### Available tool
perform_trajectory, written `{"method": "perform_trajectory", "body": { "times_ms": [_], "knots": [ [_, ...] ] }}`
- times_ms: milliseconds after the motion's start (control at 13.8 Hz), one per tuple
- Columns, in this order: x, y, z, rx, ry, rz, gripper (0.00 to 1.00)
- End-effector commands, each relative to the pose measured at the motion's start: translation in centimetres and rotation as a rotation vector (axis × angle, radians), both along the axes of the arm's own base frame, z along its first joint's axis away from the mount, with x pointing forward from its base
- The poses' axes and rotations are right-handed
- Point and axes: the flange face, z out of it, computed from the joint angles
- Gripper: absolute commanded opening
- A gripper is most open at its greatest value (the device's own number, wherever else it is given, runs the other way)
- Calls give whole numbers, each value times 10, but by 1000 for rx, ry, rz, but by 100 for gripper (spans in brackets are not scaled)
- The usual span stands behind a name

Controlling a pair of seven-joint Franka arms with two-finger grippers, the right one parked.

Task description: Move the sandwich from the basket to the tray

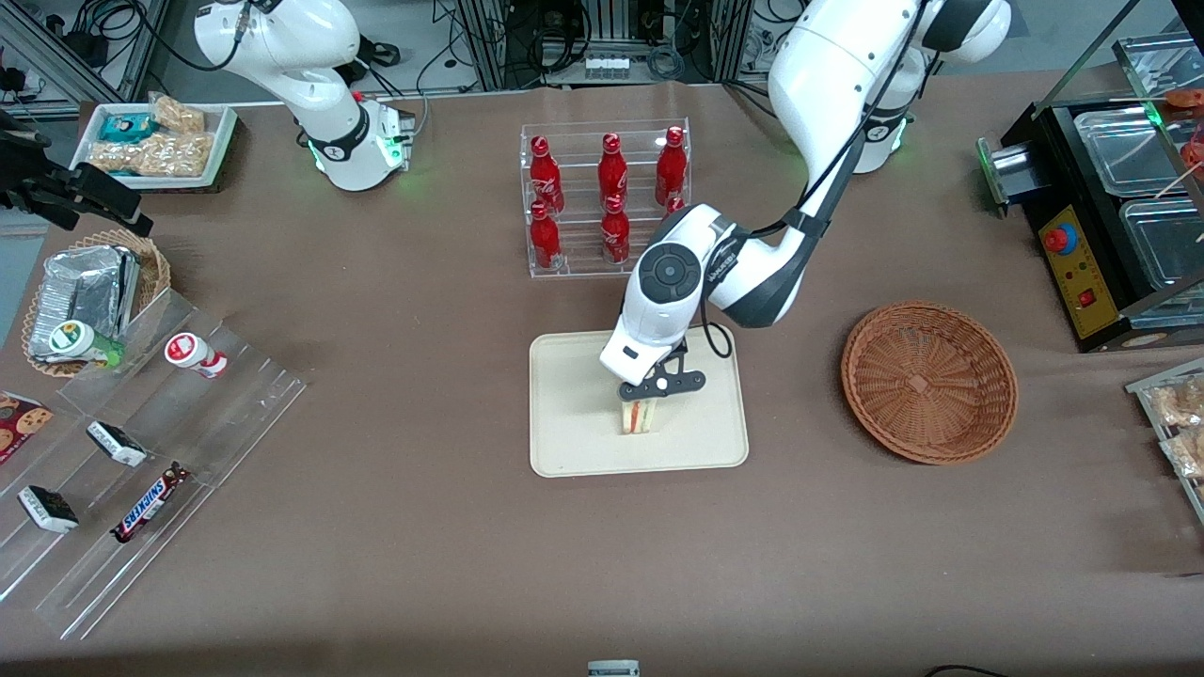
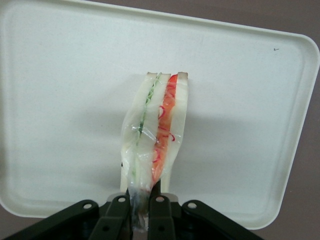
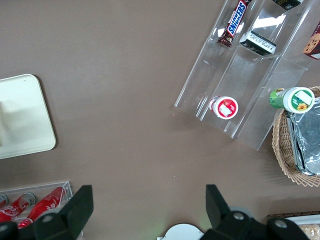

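Gripper point(image 1: 649, 393) over the middle of the tray point(image 1: 564, 442), fingers point(image 2: 118, 216) pinched narrow on the clear wrap at one end of the sandwich point(image 1: 638, 415); sandwich standing on edge on the tray surface, cut edge with red-orange and green filling showing in the left wrist view point(image 2: 156, 135), well inside the rim point(image 2: 300, 150) on all sides; whether its lower edge bears fully on the tray cannot be told. Tray near the centre of the desk point(image 1: 423, 564). Basket point(image 1: 929, 381) beside the tray toward the working arm's end of the desk, apart from it, nothing visible in it. Clear rack of red bottles point(image 1: 607, 193) farther from the front camera than the tray.
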Motion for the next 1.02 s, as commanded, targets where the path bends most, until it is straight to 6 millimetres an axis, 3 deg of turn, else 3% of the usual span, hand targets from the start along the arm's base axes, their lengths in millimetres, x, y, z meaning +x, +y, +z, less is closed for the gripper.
{"method": "perform_trajectory", "body": {
  "times_ms": [0,73,145,291,436,655,800,873,945],
  "knots": [
    [5,-8,-10,16,-40,27,12],
    [4,-9,-11,32,-54,46,13],
    [4,-9,-14,48,-65,68,21],
    [4,-8,-15,57,-69,80,100],
    [9,-5,-4,38,-74,90,100],
    [16,-4,57,7,-132,90,100],
    [13,2,80,25,-124,89,100],
    [15,12,90,47,-120,95,100],
    [28,34,100,71,-123,128,100]
  ]
}}
